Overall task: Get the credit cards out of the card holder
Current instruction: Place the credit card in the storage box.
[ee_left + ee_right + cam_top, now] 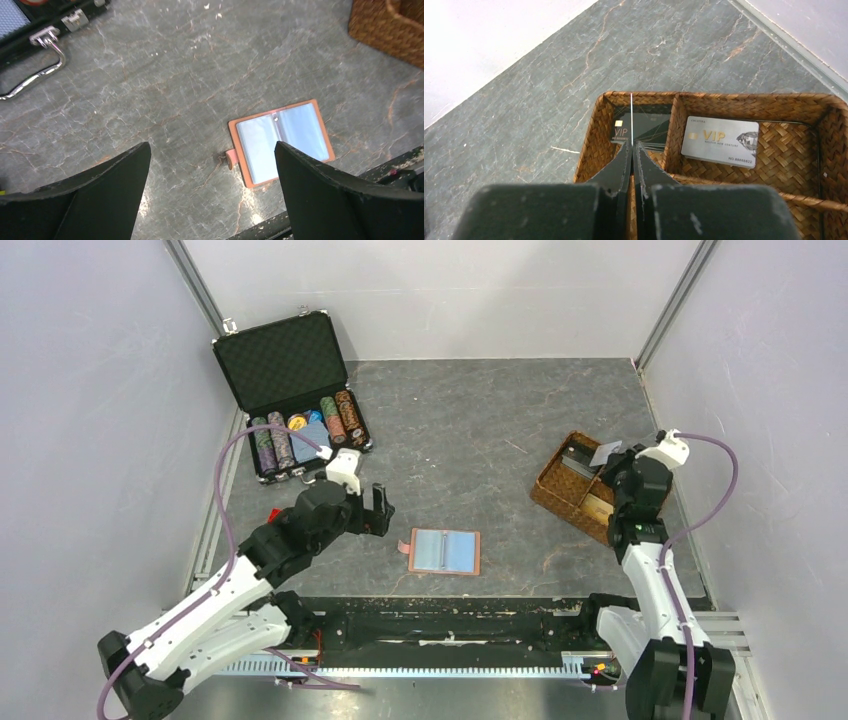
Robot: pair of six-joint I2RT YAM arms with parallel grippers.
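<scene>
The card holder (444,551) lies open and flat near the table's front edge, pale blue sleeves up, snap tab to its left; it also shows in the left wrist view (282,140). My left gripper (381,508) is open and empty, hovering left of the card holder (212,150). My right gripper (610,462) is shut on a thin grey credit card (606,452), seen edge-on in the right wrist view (631,117), and holds it above the woven tray (560,495). A dark credit card (646,127) and a silver VIP card (720,141) lie in the tray's compartments.
An open black chip case (290,390) with rows of striped chips stands at the back left; its metal handle (35,75) shows in the left wrist view. The woven tray's rim (724,100) sits near the right wall. A black rail runs along the front edge.
</scene>
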